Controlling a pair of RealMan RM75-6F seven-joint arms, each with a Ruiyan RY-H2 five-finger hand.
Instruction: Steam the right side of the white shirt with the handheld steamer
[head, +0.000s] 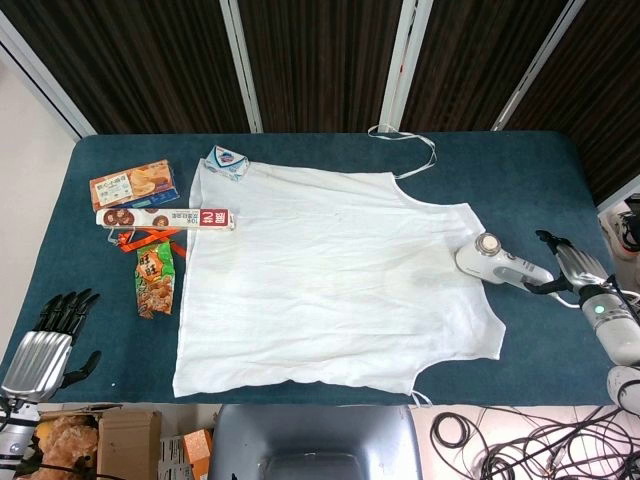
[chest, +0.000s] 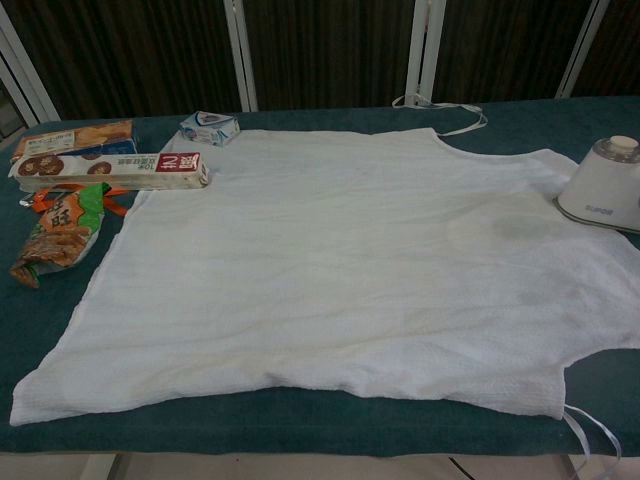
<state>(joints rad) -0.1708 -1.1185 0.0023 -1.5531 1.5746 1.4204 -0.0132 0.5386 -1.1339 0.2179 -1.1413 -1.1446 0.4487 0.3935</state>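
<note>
**Steamer head at the shirt's right edge, right hand at the handle**

Nearest the camera, the white shirt (chest: 330, 270) lies spread flat over the middle of the tabletop (head: 330, 148), its hem running along the near edge and one thin strap trailing toward the far edge and another over the near edge. At the shirt's right edge, by the armhole, the handheld steamer (head: 490, 258) rests with its round head on the fabric and its handle pointing to the table's right edge. The right hand (head: 572, 268) has its fingers extended by the end of that handle, not gripping it. The left hand (head: 52, 335) sits at the near left corner, holding nothing, fingers apart and stretched forward over the edge.

Along the left side are snacks: a biscuit box (head: 133, 185) toward the far left corner, a long cookie box (head: 165, 218) just beside the shirt's edge, a snack bag (head: 155, 282) nearer the camera, and a small blue-and-white pack (head: 228, 160) touching the shirt's far left corner. All packages appear closed.
</note>
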